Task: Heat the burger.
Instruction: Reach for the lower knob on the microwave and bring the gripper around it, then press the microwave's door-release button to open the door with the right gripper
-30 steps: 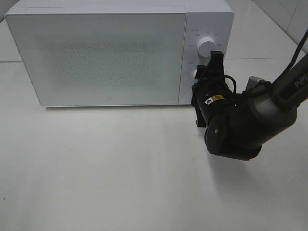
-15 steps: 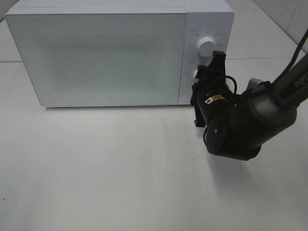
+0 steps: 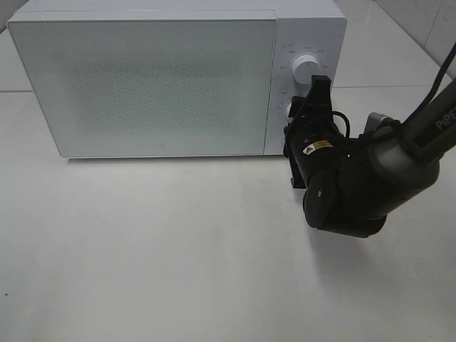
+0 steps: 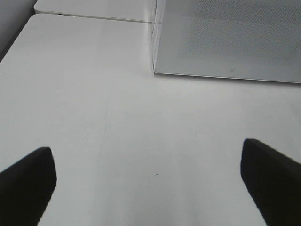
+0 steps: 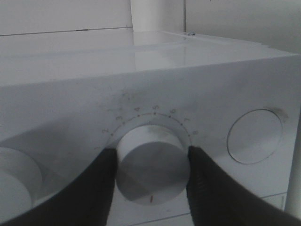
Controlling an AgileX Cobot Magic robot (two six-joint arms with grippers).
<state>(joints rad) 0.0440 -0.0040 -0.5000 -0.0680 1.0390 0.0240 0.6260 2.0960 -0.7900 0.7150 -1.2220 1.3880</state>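
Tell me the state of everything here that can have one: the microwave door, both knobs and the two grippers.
Door, closed.
Upper knob, untouched.
Lower knob, gripped on both sides.
Right gripper, shut on the lower knob.
Left gripper, open, holding nothing.

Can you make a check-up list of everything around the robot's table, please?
Surface: white table, bare in front of the microwave.
Job's things: burger not seen; white microwave has its door shut.
Clutter: nothing seen.
Grippers: left gripper open above bare table; right gripper closed on the lower dial.
Cables: black cable along the right arm.
Surroundings: pale tiles behind the table.
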